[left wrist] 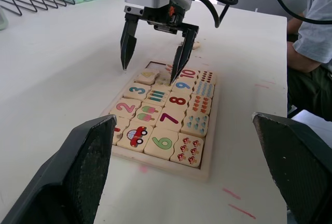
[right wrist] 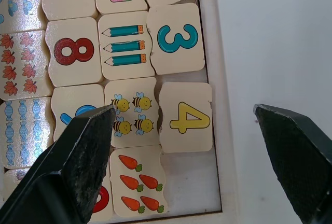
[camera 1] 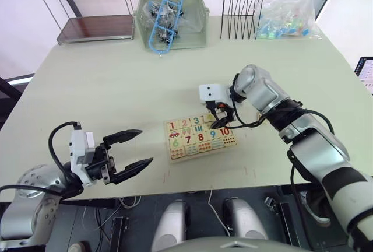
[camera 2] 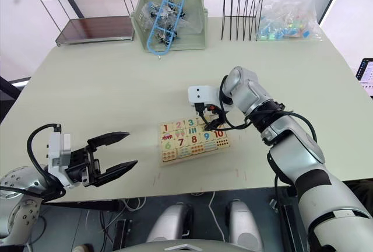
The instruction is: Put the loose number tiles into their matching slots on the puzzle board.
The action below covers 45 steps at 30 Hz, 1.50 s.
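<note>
The puzzle board (camera 1: 200, 137) lies on the pale table (camera 1: 116, 88), a little right of centre in the left eye view, its rows of coloured numbers and counting pictures facing up. The right gripper (camera 1: 220, 114) hangs over the board's far right corner with its two black fingers spread apart and nothing between them. In the right wrist view, the yellow 4 tile (right wrist: 186, 117) sits in the board's top row, slightly crooked, just beside the teal 3 tile (right wrist: 175, 39), with the bee picture (right wrist: 130, 112) next to it. Next to the 4 tile, one slot (right wrist: 189, 176) of bare pale wood lies beside the carrot picture (right wrist: 137, 181). In the left wrist view a small wooden tile (left wrist: 193, 45) rests on the table just beyond the board, partly hidden behind the right gripper's fingers. The left gripper (camera 1: 133, 151) hovers at the lower left of the left eye view, well apart from the board, fingers wide and holding nothing. Along the table's far edge stand a metal shelf (camera 1: 93, 7), a green bin (camera 1: 171, 21), a black wire rack (camera 1: 242, 13) and a bag of colourful bits (camera 1: 285, 16).
</note>
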### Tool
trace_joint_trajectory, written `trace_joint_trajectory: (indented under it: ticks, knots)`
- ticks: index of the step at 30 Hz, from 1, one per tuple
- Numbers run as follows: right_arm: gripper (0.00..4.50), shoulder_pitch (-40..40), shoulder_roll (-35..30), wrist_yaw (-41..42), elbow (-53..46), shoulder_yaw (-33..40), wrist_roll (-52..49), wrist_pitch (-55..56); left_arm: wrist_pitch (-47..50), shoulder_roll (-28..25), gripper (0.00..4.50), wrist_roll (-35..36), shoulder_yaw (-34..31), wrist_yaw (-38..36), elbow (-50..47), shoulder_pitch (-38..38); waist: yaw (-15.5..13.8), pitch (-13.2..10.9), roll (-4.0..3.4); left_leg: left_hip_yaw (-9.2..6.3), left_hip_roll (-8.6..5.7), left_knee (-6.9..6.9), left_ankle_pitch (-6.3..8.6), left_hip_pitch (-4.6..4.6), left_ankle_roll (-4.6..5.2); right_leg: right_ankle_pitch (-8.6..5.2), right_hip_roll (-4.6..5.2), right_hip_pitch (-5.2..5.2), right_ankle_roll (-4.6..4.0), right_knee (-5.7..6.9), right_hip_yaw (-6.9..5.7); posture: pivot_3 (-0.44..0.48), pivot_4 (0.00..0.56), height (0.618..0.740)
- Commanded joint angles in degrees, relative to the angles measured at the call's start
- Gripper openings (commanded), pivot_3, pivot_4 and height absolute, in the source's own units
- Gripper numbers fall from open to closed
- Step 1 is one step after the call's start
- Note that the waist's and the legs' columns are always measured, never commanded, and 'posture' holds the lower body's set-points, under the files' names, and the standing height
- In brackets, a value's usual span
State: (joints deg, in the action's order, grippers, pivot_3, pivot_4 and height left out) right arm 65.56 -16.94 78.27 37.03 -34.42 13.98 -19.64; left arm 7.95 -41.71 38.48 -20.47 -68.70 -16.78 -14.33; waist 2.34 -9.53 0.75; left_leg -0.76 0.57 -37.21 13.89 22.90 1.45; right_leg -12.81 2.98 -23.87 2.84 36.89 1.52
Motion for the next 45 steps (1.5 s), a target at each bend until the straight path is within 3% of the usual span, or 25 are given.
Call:
trace_joint_trajectory:
  ticks: [1, 7, 10, 13, 16, 18, 28, 45]
  knots:
    - [4.43, 0.83, -1.05, 0.43, -1.31, 2.62, -1.08, -0.54, -1.11, 0.29, 4.50, 0.38, -1.34, -0.28, -0.23, 0.31, -0.01, 0.00, 0.00, 0.00, 0.00, 0.00, 0.00, 0.00, 0.00, 0.00, 0.00, 0.00, 0.00, 0.00, 0.00, 0.000, 0.150, 0.740]
    - [4.43, -0.22, -3.56, 1.22, -4.94, 5.51, -3.42, -3.68, -1.17, 0.48, 4.50, 0.26, -1.25, -0.54, -0.01, 0.62, -0.02, -0.02, 0.00, 0.00, -0.01, 0.00, 0.00, 0.00, 0.00, -0.03, 0.03, 0.00, -0.04, -0.01, 0.00, 0.000, 0.150, 0.740]
    - [3.80, -1.56, -5.06, 1.08, -7.58, 7.28, -4.58, -5.67, -1.09, 0.45, 4.50, 0.25, -1.15, -0.71, 0.17, 0.81, -0.01, -0.02, 0.00, 0.00, 0.00, 0.03, 0.00, 0.00, 0.00, -0.03, 0.02, -0.01, -0.05, -0.01, 0.00, 0.000, 0.150, 0.740]
    - [2.47, -3.60, -6.28, 0.12, -10.72, 8.68, -5.65, -7.22, -1.08, 0.39, 4.50, 0.21, -1.07, -0.89, 0.36, 0.99, -0.04, -0.02, 0.00, 0.00, -0.01, 0.03, 0.00, 0.00, 0.00, -0.01, 0.04, -0.01, -0.02, -0.01, 0.00, 0.000, 0.150, 0.740]
    - [0.82, -5.63, -7.25, -1.28, -13.57, 9.73, -6.54, -8.69, -1.08, 0.34, 4.50, 0.20, -1.03, -1.01, 0.46, 1.10, -0.02, -0.02, 0.00, 0.01, -0.02, 0.03, 0.00, 0.01, 0.00, -0.03, 0.04, 0.00, -0.04, -0.01, 0.01, 0.000, 0.150, 0.740]
    - [0.04, -7.01, -7.74, -2.42, -15.09, 10.45, -6.98, -9.52, -1.05, 0.30, 4.50, 0.17, -1.01, -1.10, 0.53, 1.16, -0.04, -0.02, 0.00, 0.01, -0.01, 0.03, 0.00, 0.01, 0.00, -0.02, 0.04, -0.01, -0.04, -0.01, 0.00, 0.000, 0.150, 0.740]
    - [0.04, -11.96, -8.54, -7.55, -18.31, 10.95, -7.37, -10.51, -0.85, 0.28, 4.50, 0.08, -0.89, -1.38, 0.73, 1.45, -0.03, -0.03, 0.01, 0.04, -0.02, 0.03, 0.00, 0.01, 0.00, -0.02, 0.03, -0.01, -0.02, -0.01, 0.02, 0.000, 0.150, 0.740]
    - [0.04, -12.75, -6.78, -9.84, -16.17, 9.38, -7.65, -9.29, -0.56, 0.45, 4.50, -0.14, -0.82, -0.81, 0.39, 1.53, -0.05, -0.03, 0.02, 0.04, -0.02, 0.03, 0.00, 0.01, 0.00, 0.02, 0.02, 0.00, 0.04, -0.01, 0.02, 0.000, 0.150, 0.740]
